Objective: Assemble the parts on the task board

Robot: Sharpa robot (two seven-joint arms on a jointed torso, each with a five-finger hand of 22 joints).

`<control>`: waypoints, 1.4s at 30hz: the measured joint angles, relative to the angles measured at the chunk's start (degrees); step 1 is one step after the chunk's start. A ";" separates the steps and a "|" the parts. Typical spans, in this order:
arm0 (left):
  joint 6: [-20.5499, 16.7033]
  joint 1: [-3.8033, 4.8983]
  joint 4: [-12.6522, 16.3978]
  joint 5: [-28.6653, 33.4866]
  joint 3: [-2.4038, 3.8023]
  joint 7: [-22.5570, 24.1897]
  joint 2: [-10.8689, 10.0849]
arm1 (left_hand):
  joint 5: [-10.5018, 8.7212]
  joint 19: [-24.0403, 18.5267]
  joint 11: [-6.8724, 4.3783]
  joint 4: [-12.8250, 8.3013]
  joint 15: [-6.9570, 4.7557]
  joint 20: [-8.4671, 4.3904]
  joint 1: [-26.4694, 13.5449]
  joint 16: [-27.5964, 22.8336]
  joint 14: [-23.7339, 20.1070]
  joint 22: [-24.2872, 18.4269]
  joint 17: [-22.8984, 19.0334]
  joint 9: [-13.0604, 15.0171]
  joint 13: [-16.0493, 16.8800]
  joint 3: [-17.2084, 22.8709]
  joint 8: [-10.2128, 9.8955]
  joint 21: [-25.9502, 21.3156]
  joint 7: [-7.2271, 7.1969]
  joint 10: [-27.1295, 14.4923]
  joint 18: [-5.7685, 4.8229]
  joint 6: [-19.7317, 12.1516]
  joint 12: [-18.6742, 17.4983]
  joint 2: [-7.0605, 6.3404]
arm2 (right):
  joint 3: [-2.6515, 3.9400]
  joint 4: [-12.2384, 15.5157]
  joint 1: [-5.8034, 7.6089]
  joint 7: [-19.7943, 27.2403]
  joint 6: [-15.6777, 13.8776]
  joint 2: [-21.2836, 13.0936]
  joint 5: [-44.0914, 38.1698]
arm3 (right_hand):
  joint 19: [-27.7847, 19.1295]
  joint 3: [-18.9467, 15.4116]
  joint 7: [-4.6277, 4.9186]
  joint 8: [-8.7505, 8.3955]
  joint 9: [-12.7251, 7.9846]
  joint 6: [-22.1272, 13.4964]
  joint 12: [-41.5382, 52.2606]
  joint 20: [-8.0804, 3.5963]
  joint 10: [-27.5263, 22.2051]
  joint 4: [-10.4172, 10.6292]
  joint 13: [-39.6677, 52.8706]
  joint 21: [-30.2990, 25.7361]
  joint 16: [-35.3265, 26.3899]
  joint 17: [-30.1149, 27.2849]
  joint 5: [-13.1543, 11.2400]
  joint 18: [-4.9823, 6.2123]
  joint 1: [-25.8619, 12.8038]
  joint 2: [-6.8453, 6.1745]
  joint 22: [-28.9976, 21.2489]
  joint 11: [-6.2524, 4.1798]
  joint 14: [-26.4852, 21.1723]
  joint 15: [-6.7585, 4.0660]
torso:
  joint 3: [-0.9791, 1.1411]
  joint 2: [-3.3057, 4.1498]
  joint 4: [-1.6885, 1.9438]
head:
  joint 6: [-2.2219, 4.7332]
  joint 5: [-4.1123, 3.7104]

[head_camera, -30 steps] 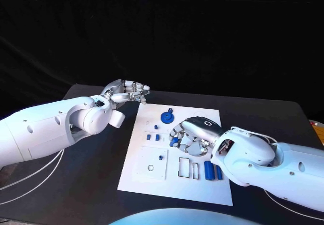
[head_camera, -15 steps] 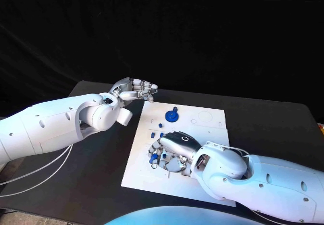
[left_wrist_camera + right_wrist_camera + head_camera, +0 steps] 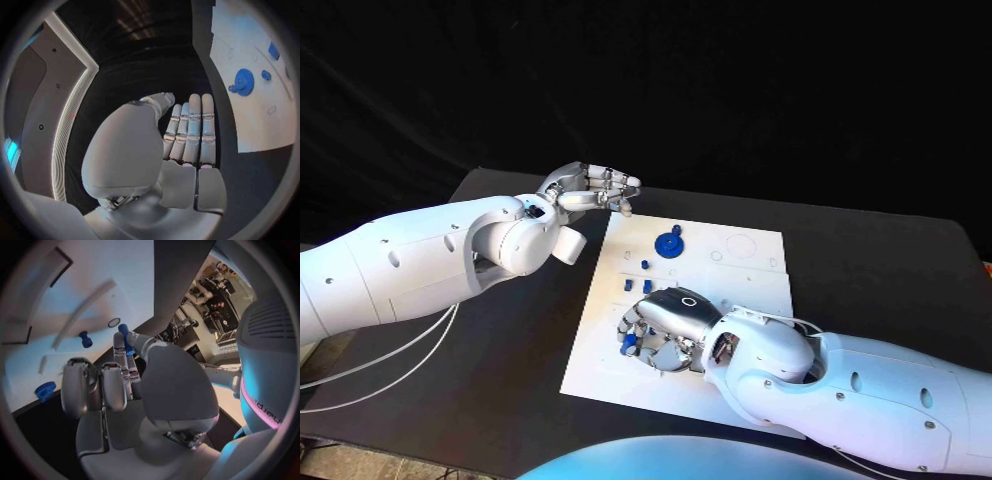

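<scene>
The white task board (image 3: 750, 268) lies in the middle of the black table. A blue gear (image 3: 669, 245) stands at its far part, with small blue pegs (image 3: 645, 265) just nearer. My right hand (image 3: 669, 328) hangs low over the board's left middle and pinches a small blue part (image 3: 125, 333) between thumb and finger. That part's blue tip (image 3: 629, 342) shows at the fingertips. My left hand (image 3: 590, 188) hovers beyond the board's far left corner, fingers curled in and holding nothing. The left wrist view shows the gear (image 3: 242, 80) and the board (image 3: 250, 110) off to the side of that hand (image 3: 187, 135).
My right forearm (image 3: 877, 390) covers the board's near right part. In the right wrist view a loose blue peg (image 3: 84, 339) and the gear (image 3: 45, 389) sit on the board (image 3: 56, 295), with empty rectangular slots (image 3: 59, 257) farther off. Bare black table (image 3: 877, 260) flanks the board.
My right hand has moved across the board from its middle right to its left middle, carrying the blue part. The left hand has stayed near the far left corner.
</scene>
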 measured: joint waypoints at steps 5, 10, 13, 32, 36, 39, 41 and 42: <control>0.02 0.00 0.02 0.01 0.00 -0.02 0.00 | 0.00 0.00 0.00 0.00 0.00 0.00 0.00 0.00 0.00 0.00 0.00 0.00 0.00 0.00 0.00 0.00 0.00 0.00 0.00 0.00 0.00 0.00 | -0.07 -0.41 -0.16 -0.71 0.95 0.31 -0.82 | 0.00 0.00 -0.01 0.00 0.00 -0.01 0.00 0.00 0.08 0.00 0.01 0.00 0.00 0.02 -0.09 0.00 0.00 0.00 0.00 0.08 0.00 0.00 | 0.01 0.00 -0.01 | -0.13 0.09; 0.04 0.00 0.02 0.01 0.00 -0.04 -0.04 | 0.00 0.00 0.00 0.00 0.00 0.00 0.00 0.00 0.00 0.00 0.00 0.00 0.00 0.00 0.00 0.00 0.00 0.00 0.00 0.00 0.00 0.00 | 0.00 -0.41 -0.17 -1.50 1.19 0.41 -1.85 | 0.00 -0.01 -0.02 0.01 0.00 -0.03 0.00 0.00 0.08 0.00 0.00 0.00 0.00 0.08 0.05 0.01 0.00 -0.01 0.00 0.09 0.00 0.00 | 0.04 -0.01 -0.02 | -0.28 0.10; 0.05 0.00 0.02 0.02 0.00 -0.06 -0.07 | 0.00 0.00 0.00 0.00 0.00 0.00 0.00 0.00 0.00 0.00 0.00 0.00 0.01 0.00 0.00 0.00 0.00 0.00 0.00 0.00 0.00 0.00 | 0.03 -0.37 -0.17 -2.05 1.26 0.40 -2.53 | 0.00 -0.01 -0.02 0.02 0.00 -0.04 -0.01 0.00 0.09 0.01 -0.02 0.00 0.00 0.13 0.19 0.00 -0.15 -0.17 -0.01 0.09 0.00 0.00 | 0.04 -0.01 -0.03 | -0.32 0.10; 0.13 0.00 0.01 0.05 -0.01 -0.15 -0.23 | 0.00 0.00 0.00 0.00 0.00 0.00 0.00 0.00 0.00 -0.01 0.01 -0.01 0.01 0.00 0.00 0.00 0.00 0.00 0.00 0.00 0.00 0.00 | -0.08 -0.22 -0.44 -4.23 1.85 0.09 -5.44 | 0.00 -0.03 -0.01 0.15 0.06 -0.18 -0.09 0.00 0.08 0.01 -0.06 0.00 0.00 0.27 0.17 0.00 -0.38 -0.55 -0.02 0.10 0.00 0.00 | 0.04 -0.05 -0.04 | -0.42 -0.10; 0.15 0.00 0.01 0.05 -0.01 -0.19 -0.25 | 0.00 0.00 0.00 0.00 0.00 0.00 0.00 0.00 0.00 -0.01 0.01 -0.01 0.01 0.00 0.00 0.00 0.00 0.00 0.00 0.00 0.00 0.00 | -0.06 0.01 -0.42 -4.23 2.18 -0.05 -5.64 | 0.00 -0.03 0.01 0.15 0.06 -0.19 -0.09 0.00 0.08 0.01 -0.06 0.00 0.00 0.27 0.17 0.00 -0.45 -0.63 -0.02 0.10 0.00 0.00 | 0.04 -0.03 -0.05 | -0.46 -0.12; 0.17 0.00 -0.01 0.05 -0.01 -0.22 -0.29 | 0.00 0.00 0.00 0.00 0.00 0.00 0.00 0.00 0.00 -0.01 0.01 -0.01 0.01 0.00 0.00 0.00 0.00 0.00 0.00 0.00 0.00 0.00 | -0.03 0.12 -0.41 -4.23 2.38 -0.16 -5.74 | 0.00 -0.04 0.08 0.15 0.06 -0.25 -0.09 0.00 0.09 0.00 -0.06 0.00 0.00 0.27 0.15 0.00 -0.44 -0.63 -0.02 0.10 0.00 0.00 | 0.07 -0.03 -0.05 | -0.47 -0.13; 0.18 0.00 -0.01 0.05 -0.02 -0.24 -0.30 | 0.00 0.00 0.00 0.00 0.00 0.00 0.00 0.00 0.00 -0.01 0.00 0.00 0.01 0.00 0.00 0.00 0.00 0.00 0.00 0.00 0.00 0.00 | -0.02 0.15 -0.40 -4.23 2.50 -0.15 -5.79 | 0.00 -0.09 0.09 0.15 0.06 -0.24 -0.09 0.00 0.09 -0.05 -0.06 0.00 0.00 0.26 0.15 0.00 -0.44 -0.63 -0.03 0.10 0.00 0.00 | 0.07 -0.03 -0.06 | -0.48 -0.13; 0.19 0.00 -0.01 0.05 -0.02 -0.25 -0.30 | 0.00 0.00 0.00 0.00 0.00 0.00 0.00 0.00 0.00 -0.01 0.01 0.01 0.01 0.00 0.00 0.00 0.00 0.00 0.00 0.00 0.00 0.00 | -0.02 0.15 -0.39 -4.23 2.55 -0.11 -5.80 | 0.00 -0.09 0.09 0.15 0.06 -0.24 -0.09 0.00 0.08 -0.05 -0.06 0.00 0.00 0.23 0.15 0.00 -0.44 -0.63 -0.03 0.10 0.00 0.00 | 0.07 -0.03 -0.07 | -0.48 -0.13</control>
